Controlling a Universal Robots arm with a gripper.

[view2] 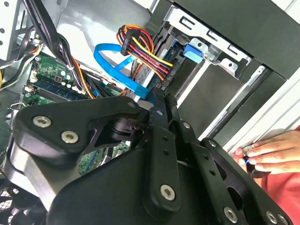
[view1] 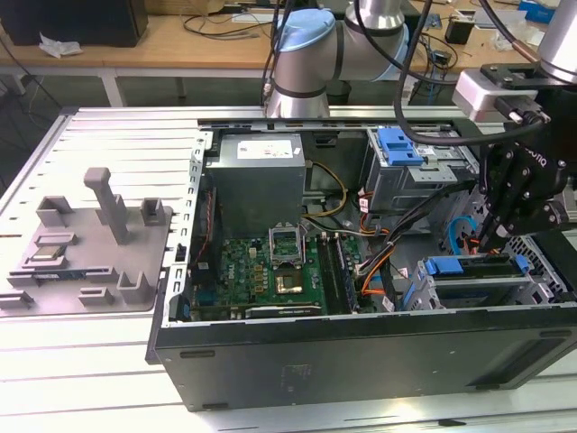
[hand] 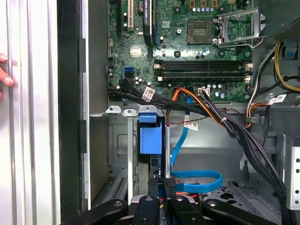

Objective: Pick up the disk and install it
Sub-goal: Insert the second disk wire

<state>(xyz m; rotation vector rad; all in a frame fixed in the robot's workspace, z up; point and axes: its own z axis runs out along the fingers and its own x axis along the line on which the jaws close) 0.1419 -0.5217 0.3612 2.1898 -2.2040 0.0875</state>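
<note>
- Pincer (view1: pixel 494 236) hangs down inside the open computer case (view1: pixel 361 347), at about 3 o'clock in the exterior view, black fingers pointing into the drive bay area.
- In the first wrist view the pincer (hand: pixel 159 185) looks narrow, its fingertips set right at the end of the disk (hand: pixel 156 164); whether they actually clamp it, I cannot tell.
- Disk sits edge-on in the drive cage (hand: pixel 123 154), its blue plastic rail and blue tab (hand: pixel 150 139) facing the camera.
- Blue flat data cable (hand: pixel 197 180) loops just beside the cage, and a black cable bundle (hand: pixel 197 105) crosses above it.
- Motherboard (view1: pixel 270 271) lies in the left half of the case, with the grey power supply box (view1: pixel 260 176) at 12 o'clock from it.
- On the bench, a grey fixture tray (view1: pixel 86 248) sits at 9 o'clock.
- A person's hand (view2: pixel 269 154) rests at the case's outer edge in the second wrist view.
</note>
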